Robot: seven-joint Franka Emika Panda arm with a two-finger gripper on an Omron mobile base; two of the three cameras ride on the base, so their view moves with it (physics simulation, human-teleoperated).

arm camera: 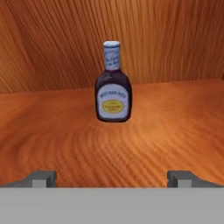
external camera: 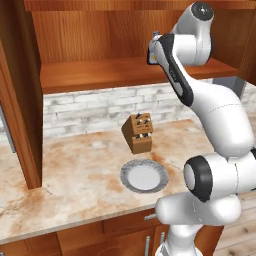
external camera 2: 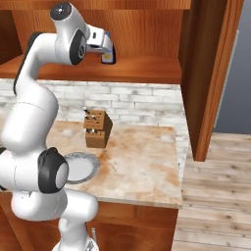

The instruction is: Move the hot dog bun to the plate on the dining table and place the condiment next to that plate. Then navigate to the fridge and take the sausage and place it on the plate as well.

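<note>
One condiment (arm camera: 113,85) stands upright on the wooden shelf (external camera 2: 142,71), ahead of the gripper (arm camera: 112,178), whose fingers are spread wide and hold nothing; judged early, with every placement yet to be done.

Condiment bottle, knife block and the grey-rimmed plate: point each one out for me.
condiment bottle (arm camera: 113,98): hand view, on the dark body just above the yellow label.
knife block (external camera: 138,134): left base view, on its wooden front face.
grey-rimmed plate (external camera: 125,176): left base view, on its left rim.
</note>
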